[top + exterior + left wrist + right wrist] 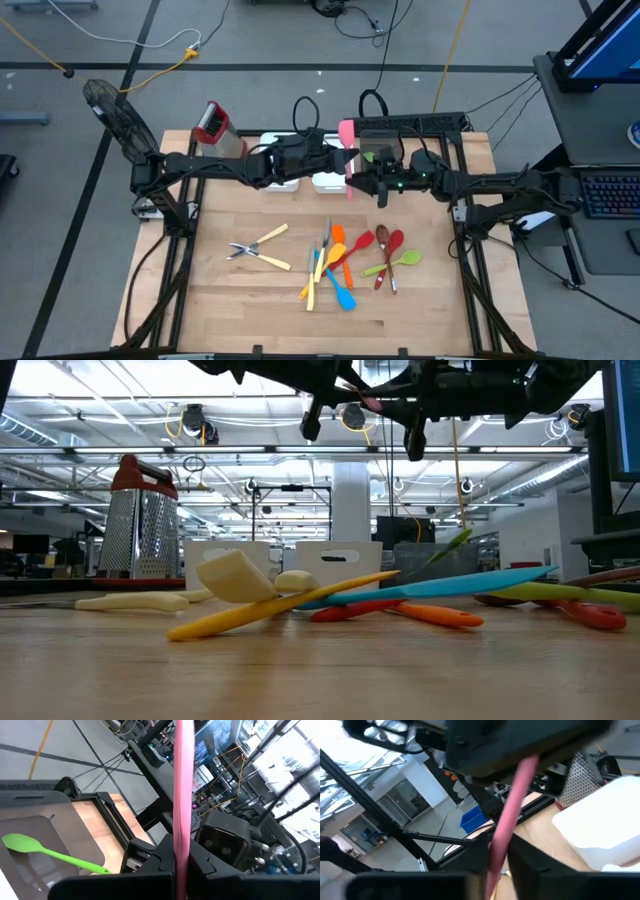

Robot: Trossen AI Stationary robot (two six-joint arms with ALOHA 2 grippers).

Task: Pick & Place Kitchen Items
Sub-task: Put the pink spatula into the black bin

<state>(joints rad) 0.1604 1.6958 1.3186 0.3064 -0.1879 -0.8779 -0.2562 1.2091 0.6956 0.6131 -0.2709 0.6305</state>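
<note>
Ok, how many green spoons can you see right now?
2. One green spoon lies in the dark bin; a second green spoon lies on the table, at the right edge of the utensil pile. Others may be hidden.

utensils (340, 262) lie mid-table, bins (300, 165) behind them, grater (215, 128) at the bins' left.

The table (240, 300) is pale, matt wood planks. The box grater (141, 532) is shiny perforated metal under a red plastic top. The pink utensil (183, 795) between the matt black fingers (150, 865) looks smooth. The 2 bins (285, 565) seem white plastic; the green spoon (45, 851) glossy.
</note>
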